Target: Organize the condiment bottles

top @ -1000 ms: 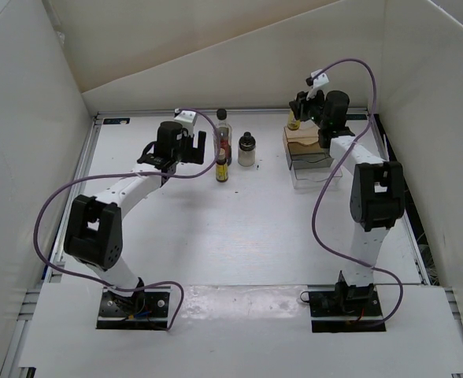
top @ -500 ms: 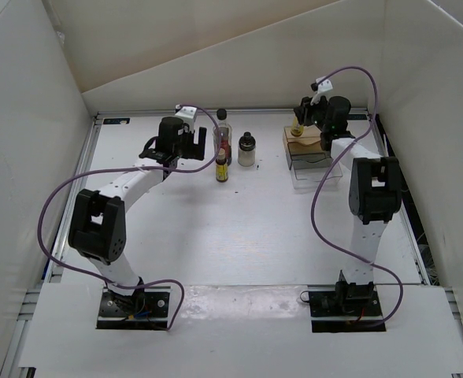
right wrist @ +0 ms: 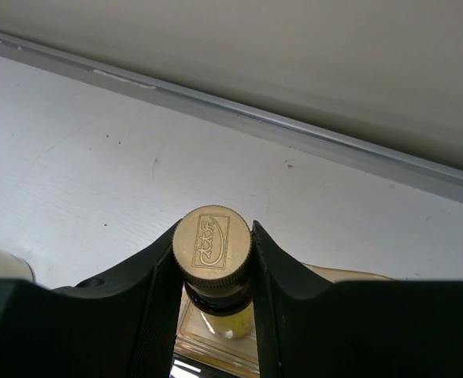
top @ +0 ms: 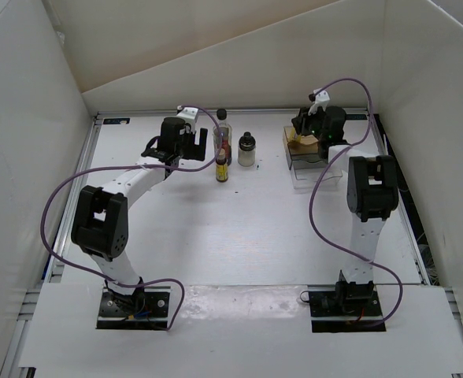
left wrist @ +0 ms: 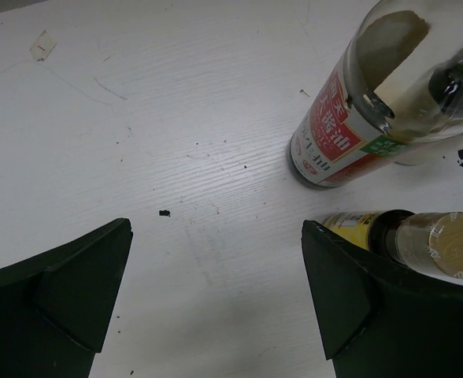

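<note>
My right gripper [right wrist: 212, 260] is shut on the gold cap of a small yellow-amber bottle [right wrist: 213, 244], holding it over the clear plastic box [top: 306, 161] at the back right; in the top view the gripper [top: 304, 128] partly hides the bottle. The tall clear bottle [top: 222, 135] with black cap and red label, a second small yellow-amber bottle [top: 221, 168] and the squat whitish bottle [top: 246, 150] stand together mid-back. My left gripper [top: 190, 146] is open and empty just left of them. In the left wrist view the tall bottle [left wrist: 357, 118] and small bottle [left wrist: 420, 244] lie beside the right finger.
White walls enclose the table on the left, back and right. A metal rail [right wrist: 294, 130] runs along the back wall behind the box. The box has a tan backing [top: 298, 139]. Purple cables loop from both arms.
My right gripper has lowered and shifted slightly, bringing the small bottle down over the box. The left arm has drawn in a little toward the bottles.
</note>
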`<move>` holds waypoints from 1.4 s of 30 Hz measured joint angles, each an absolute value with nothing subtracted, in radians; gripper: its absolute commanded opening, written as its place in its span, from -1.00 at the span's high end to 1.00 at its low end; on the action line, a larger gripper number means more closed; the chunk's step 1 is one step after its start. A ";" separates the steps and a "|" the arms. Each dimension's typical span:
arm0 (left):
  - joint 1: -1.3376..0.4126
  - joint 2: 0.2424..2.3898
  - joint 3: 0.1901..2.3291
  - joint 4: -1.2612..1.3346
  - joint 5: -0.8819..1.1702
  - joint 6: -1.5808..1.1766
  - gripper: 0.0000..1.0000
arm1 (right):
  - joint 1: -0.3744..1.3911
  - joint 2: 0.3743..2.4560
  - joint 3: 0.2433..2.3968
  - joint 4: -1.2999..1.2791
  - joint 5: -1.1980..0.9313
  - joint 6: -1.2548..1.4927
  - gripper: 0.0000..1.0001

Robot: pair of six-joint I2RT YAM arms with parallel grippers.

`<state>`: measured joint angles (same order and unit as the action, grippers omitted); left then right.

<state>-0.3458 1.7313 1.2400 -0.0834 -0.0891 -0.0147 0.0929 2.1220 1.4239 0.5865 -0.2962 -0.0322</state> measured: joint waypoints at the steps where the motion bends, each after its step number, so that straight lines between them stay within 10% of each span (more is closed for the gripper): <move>1: -0.346 1.731 1.241 -0.083 -0.089 -0.015 -0.99 | 0.093 2.125 1.420 0.587 -0.297 -0.032 1.00; 12: -0.345 1.732 1.241 -0.083 -0.089 -0.015 -0.99 | 0.094 2.131 1.386 0.653 -0.298 -0.029 1.00; 16: -0.344 1.732 1.241 -0.083 -0.089 -0.015 -0.99 | 0.095 2.131 1.380 0.662 -0.298 -0.030 0.14; 21: -0.343 1.732 1.241 -0.083 -0.089 -0.015 -0.99 | 0.101 2.131 1.370 0.665 -0.292 -0.031 -0.21; 42: -0.343 1.673 1.180 -0.064 -0.088 -0.025 -0.99 | 0.162 1.723 1.131 0.646 -0.216 -0.107 -0.29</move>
<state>-0.3431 1.6733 1.1797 -0.0639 -0.0883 -0.0250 0.1616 1.7226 1.1305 0.6460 -0.2161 -0.1066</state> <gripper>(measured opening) 0.992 0.646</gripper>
